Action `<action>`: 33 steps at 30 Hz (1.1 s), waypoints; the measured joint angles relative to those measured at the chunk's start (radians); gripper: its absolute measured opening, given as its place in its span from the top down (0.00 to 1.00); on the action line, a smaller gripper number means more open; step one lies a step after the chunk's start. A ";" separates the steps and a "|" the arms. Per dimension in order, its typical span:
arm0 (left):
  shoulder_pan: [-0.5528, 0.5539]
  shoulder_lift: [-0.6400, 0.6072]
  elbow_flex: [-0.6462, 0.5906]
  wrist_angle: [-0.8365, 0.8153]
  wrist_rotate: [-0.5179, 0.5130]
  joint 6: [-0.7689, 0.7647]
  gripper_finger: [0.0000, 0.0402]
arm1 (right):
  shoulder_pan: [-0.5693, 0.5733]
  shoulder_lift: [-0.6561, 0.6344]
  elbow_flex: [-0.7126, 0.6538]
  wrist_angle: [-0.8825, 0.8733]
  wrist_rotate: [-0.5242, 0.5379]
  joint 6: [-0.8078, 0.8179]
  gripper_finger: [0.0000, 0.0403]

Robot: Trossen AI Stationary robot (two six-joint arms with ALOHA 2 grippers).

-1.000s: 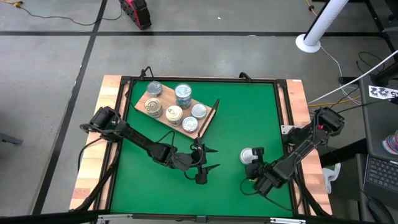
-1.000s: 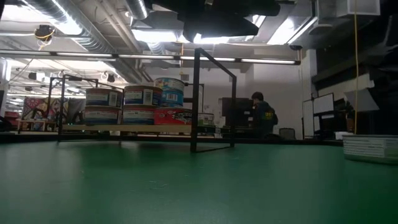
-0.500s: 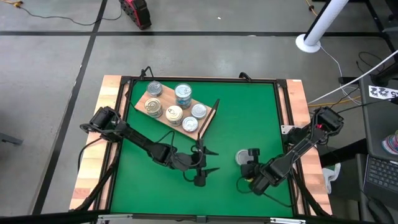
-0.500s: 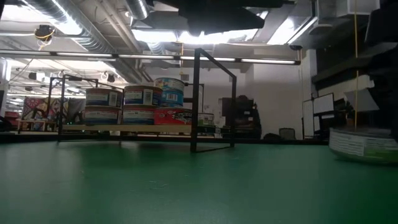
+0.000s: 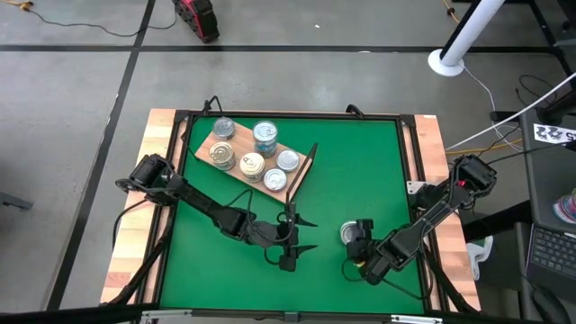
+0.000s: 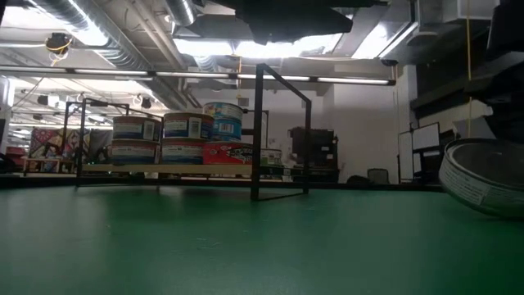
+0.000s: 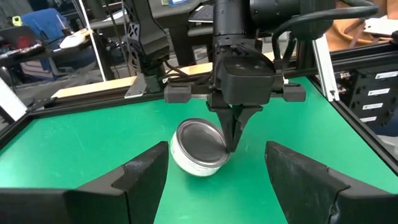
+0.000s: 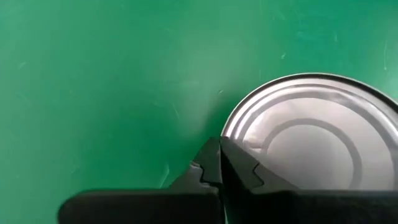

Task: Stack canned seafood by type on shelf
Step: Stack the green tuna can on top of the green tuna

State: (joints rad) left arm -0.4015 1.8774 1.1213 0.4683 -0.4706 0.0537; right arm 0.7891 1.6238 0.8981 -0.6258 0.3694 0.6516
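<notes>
One silver-topped can (image 5: 348,232) stands tilted on the green mat, right of centre near the front; it also shows in the low view (image 6: 485,177). My right gripper (image 5: 359,238) is shut, its tips at that can's rim. My left gripper (image 5: 302,232) is held open just left of the can, facing it, with nothing between its fingers (image 7: 144,175). The shelf (image 5: 236,166), a wooden board with a black wire end, lies at the far left. It carries several cans (image 6: 184,138), some stacked two or three high. My right gripper has its shut fingertips (image 8: 219,154) against the rim (image 8: 235,127) of the can's flat silver face. The fingers slant down from above, from the table's right. The can is tipped (image 7: 198,147), with its lower edge on the mat.
The shelf's upright black wire frame (image 6: 260,131) stands between the stacked cans and the open mat. A raised black border (image 5: 434,153) rims the green mat. Bare mat stretches between the shelf and the tilted can.
My right gripper, shut throughout, has gone a little toward the table's left edge and tipped more steeply downward. The can has slid the same way with it and has tipped up from lying flat to standing tilted on its edge.
</notes>
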 joint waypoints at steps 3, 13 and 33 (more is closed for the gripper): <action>0.000 0.000 0.000 0.000 0.000 -0.002 0.35 | 0.000 0.000 0.000 0.001 -0.006 0.013 1.00; 0.000 0.001 0.000 0.000 0.000 -0.047 0.35 | 0.002 -0.001 0.000 0.018 -0.070 0.028 1.00; 0.003 0.322 0.299 0.064 0.009 0.337 0.35 | 0.002 -0.002 0.002 0.032 -0.111 0.056 1.00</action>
State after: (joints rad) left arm -0.3985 2.1993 1.4207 0.5324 -0.4614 0.3911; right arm 0.7914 1.6218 0.8997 -0.5934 0.2588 0.7079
